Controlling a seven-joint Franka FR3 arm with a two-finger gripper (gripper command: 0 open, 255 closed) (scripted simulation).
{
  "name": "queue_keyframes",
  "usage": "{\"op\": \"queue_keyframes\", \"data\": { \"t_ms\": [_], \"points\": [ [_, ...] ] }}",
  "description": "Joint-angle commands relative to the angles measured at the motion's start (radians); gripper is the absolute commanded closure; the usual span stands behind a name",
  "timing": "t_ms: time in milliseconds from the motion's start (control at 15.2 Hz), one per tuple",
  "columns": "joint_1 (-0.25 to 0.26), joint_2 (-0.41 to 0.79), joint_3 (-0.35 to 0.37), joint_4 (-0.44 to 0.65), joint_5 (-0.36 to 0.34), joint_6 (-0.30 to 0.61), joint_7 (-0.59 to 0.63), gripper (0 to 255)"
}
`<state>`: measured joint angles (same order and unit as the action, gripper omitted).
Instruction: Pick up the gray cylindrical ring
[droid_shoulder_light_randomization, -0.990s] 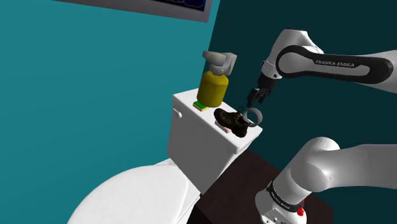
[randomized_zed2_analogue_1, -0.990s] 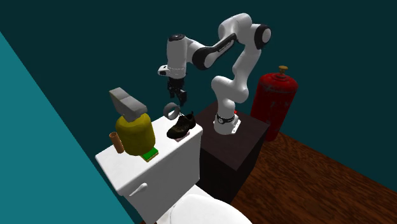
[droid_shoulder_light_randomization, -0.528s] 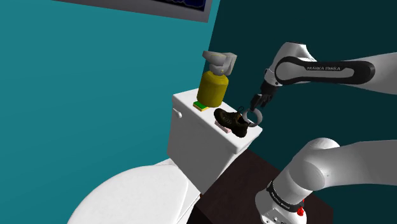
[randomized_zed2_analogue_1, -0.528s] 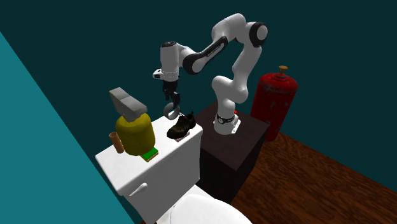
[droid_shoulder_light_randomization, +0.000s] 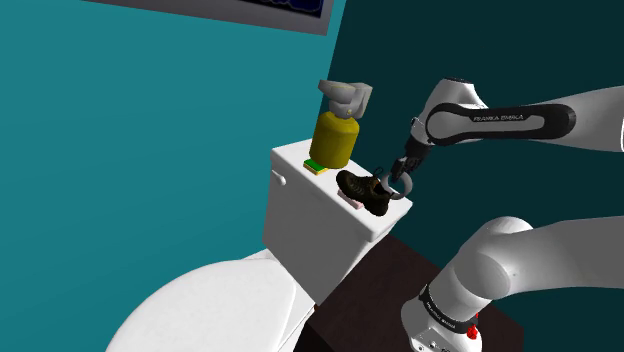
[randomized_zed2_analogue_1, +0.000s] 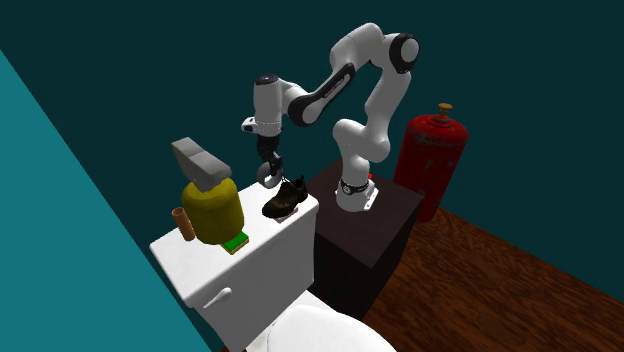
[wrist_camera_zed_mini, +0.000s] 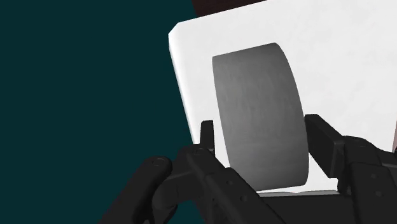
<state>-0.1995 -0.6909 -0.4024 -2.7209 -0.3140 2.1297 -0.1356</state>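
By teal wall (droid_shoulder_light_randomization: 150, 150), ring (wrist_camera_zed_mini: 261, 121) on tank (droid_shoulder_light_randomization: 310, 215)

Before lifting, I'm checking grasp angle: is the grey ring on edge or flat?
On edge: the grey cylindrical ring shows its hole sideways in the shoulder view, its curved wall resting on the white toilet tank lid.

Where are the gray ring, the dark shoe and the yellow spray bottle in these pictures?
gray ring (wrist_camera_zed_mini: 261, 114), wrist view, on its curved outer face.
dark shoe (droid_shoulder_light_randomization: 362, 190), shoulder view, on the middle of its side.
yellow spray bottle (droid_shoulder_light_randomization: 334, 138), shoulder view, on its round body.
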Motion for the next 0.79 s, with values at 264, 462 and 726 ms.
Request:
{"op": "queue_keyframes", "data": {
  "t_ms": [264,462,726],
  "points": [
    [-0.004,0.003,-0.007,-0.01,-0.002,0.005,-0.001,255],
    [-0.003,0.006,-0.007,-0.011,-0.001,0.008,0.001,255],
    [0.0,-0.012,0.007,0.027,0.011,-0.047,-0.002,255]
  ]
}}
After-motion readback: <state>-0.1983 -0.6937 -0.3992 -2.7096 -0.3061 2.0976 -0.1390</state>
